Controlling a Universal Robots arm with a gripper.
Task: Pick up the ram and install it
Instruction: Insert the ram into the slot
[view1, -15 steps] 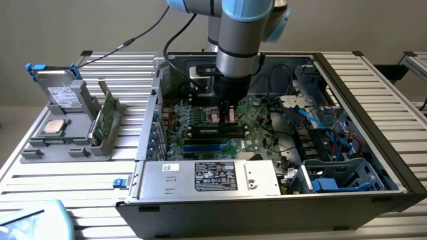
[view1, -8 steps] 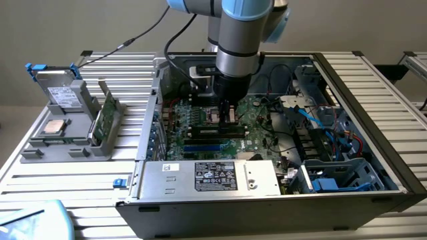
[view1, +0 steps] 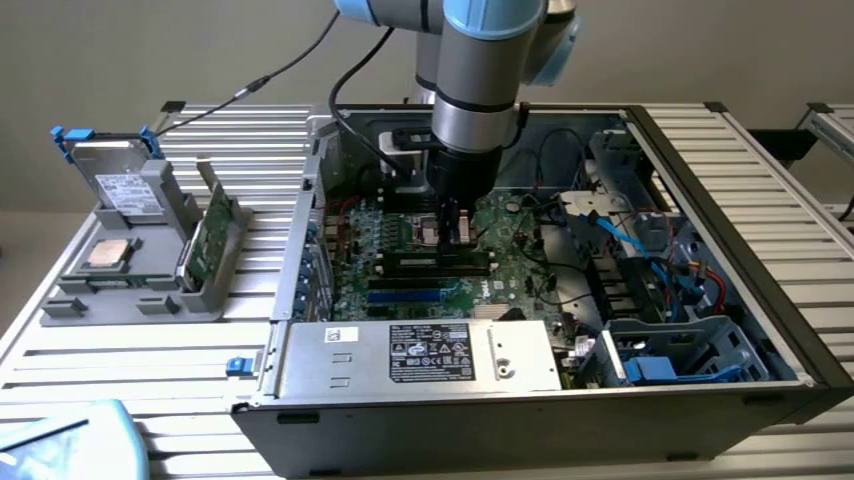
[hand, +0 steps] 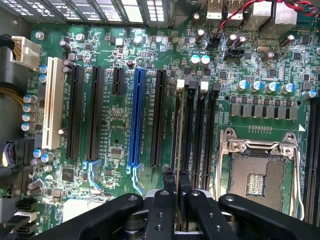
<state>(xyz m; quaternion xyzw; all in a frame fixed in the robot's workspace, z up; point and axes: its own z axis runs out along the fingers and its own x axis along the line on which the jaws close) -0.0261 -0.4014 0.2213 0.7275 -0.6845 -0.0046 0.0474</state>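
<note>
My gripper (hand: 176, 181) is down inside the open computer case (view1: 747, 300), just above the motherboard (hand: 115, 135). Its two black fingers (hand: 169, 182) are shut on the ram (hand: 179, 130), a thin board seen edge-on. The ram stands upright along the first of the black memory slots (hand: 197, 135), between the black expansion slot (hand: 159, 117) and the CPU socket (hand: 260, 172). Its lower edge is hidden, so whether it is seated in the slot cannot be told. In the exterior view the gripper (view1: 451, 232) hangs straight down over the middle of the board.
A grey holder (view1: 134, 295) left of the case carries a silver CPU chip (view1: 107, 255), a green card with a bracket (view1: 207, 235) and a drive (view1: 118, 185). The power supply (view1: 420, 355) sits at the case front. Blue cables (view1: 641, 235) crowd the exterior view's right.
</note>
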